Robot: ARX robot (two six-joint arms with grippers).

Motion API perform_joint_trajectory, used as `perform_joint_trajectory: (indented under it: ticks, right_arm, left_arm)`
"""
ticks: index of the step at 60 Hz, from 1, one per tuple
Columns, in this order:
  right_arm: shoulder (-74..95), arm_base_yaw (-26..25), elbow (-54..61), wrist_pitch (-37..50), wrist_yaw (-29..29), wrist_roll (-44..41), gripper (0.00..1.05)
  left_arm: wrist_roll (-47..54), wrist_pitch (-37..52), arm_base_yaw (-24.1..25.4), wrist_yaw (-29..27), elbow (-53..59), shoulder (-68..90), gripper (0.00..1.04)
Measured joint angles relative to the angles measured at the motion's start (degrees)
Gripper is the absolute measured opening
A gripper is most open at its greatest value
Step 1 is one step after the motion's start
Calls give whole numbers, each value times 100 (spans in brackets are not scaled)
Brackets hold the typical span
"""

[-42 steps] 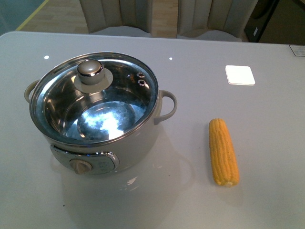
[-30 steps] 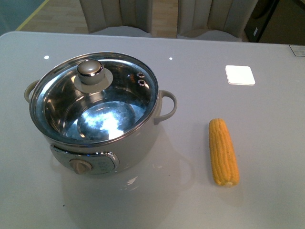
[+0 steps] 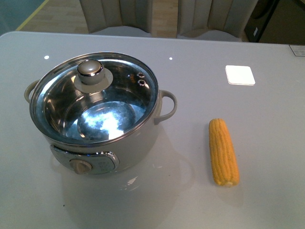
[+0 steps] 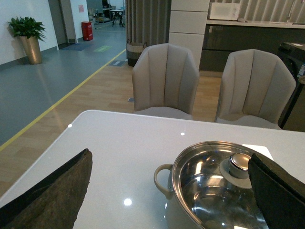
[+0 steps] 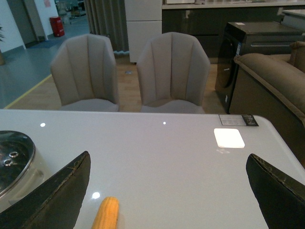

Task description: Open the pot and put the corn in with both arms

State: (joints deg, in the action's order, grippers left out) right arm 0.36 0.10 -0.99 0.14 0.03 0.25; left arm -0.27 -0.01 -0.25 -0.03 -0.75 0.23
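The cream-white pot (image 3: 138,143) stands on the left half of the table, closed by a steel-rimmed glass lid (image 3: 95,100) with a grey knob (image 3: 90,69). The yellow corn (image 3: 223,151) lies on the table to the pot's right, tapered end pointing away from me. Neither arm shows in the front view. In the left wrist view my left gripper (image 4: 171,188) is open and empty, held above the table short of the pot (image 4: 164,174) and its lid knob (image 4: 239,164). In the right wrist view my right gripper (image 5: 169,186) is open and empty, with the corn (image 5: 106,213) near its one finger.
A white square patch (image 3: 239,75) lies on the table at the back right. Two beige chairs (image 4: 165,78) stand behind the table's far edge. A dark sofa (image 5: 271,71) and a cabinet stand off to the right.
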Motion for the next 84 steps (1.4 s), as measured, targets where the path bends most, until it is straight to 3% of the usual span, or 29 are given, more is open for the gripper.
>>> perform_joint_trajectory:
  ticks: [3,7,12,33,40,55,69,84]
  right_arm:
    - [0,0,0,0,0,0,96]
    - [0,0,0,0,-4,0,96]
    - [0,0,0,0,-2,0,96]
    - [-2,0,0,0,-2,-2,96]
    - [-2,0,0,0,-2,-2,96]
    - [-2,0,0,0,-2,0,96]
    - [-2,0,0,0,-2,0,96]
    - [-2,0,0,0,0,0,96]
  left_arm:
    - [-85,-59,22,76,-13,33,98]
    - [-876,-1088,35,560,-348,638,98]
    - [-1322,-1012,-223,487,-352,1051,98]
    - [-811,3591,-1458,-87,-918,5984,98]
    - [-616,4288,-1639,-96,-1360,7444,98]
    - [-459,4374,-1880,24,-2151,8920,98]
    - [-424,4347,-1816,203,-2205,9031,98]
    - [295,3569,-1499,728,-3169,9506,98]
